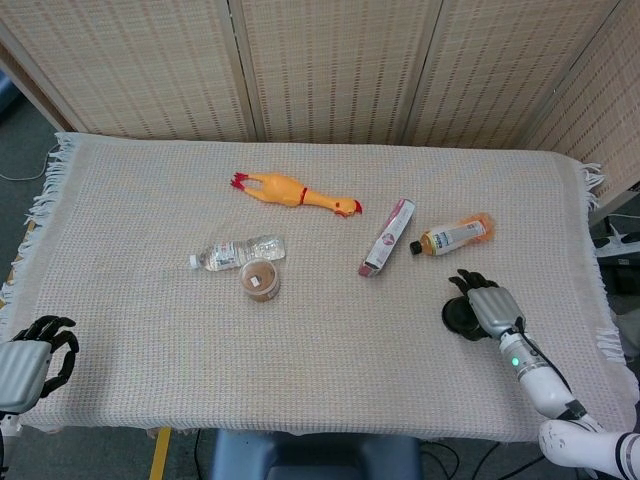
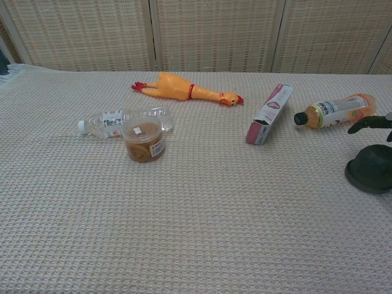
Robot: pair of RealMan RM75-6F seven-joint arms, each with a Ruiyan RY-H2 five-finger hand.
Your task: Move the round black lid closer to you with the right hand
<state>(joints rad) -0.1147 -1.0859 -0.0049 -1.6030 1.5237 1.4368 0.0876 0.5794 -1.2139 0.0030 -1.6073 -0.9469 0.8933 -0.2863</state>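
Note:
The round black lid (image 1: pixel 460 317) (image 2: pixel 370 173) lies flat on the woven cloth near the table's right front. My right hand (image 1: pixel 487 301) hovers just above and to the right of it, fingers spread and lifted off the lid; in the chest view only its dark fingertips (image 2: pixel 368 124) show at the right edge, clear of the lid. My left hand (image 1: pixel 28 361) rests at the front left corner of the table with its black fingers curled and nothing in it.
An orange juice bottle (image 1: pixel 455 235) and a pink-and-white box (image 1: pixel 387 237) lie just beyond the lid. Further left are a yellow rubber chicken (image 1: pixel 295 192), a clear water bottle (image 1: pixel 238 252) and a small brown jar (image 1: pixel 260 280). The table's right edge (image 1: pixel 600 300) is close.

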